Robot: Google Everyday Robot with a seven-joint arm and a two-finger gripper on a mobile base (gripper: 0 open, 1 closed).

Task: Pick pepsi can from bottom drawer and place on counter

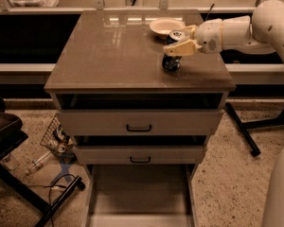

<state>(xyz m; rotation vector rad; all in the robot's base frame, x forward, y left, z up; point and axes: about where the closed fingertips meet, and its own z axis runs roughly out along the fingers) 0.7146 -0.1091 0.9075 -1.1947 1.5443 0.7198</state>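
The pepsi can (172,61) is dark blue with a silver top. It stands tilted at the right front of the counter (113,51), its base at or just above the surface. My gripper (174,42) reaches in from the right and is shut on the can's upper part, with cream fingers (183,47) on either side of it. The bottom drawer (139,195) is pulled out below the cabinet and its floor is bare.
A shallow cream bowl (166,26) sits on the counter just behind the can. The two upper drawers (138,123) with black handles are slightly open. A black stand (19,174) and wire clutter are on the floor at left. A black frame leg (241,129) is at right.
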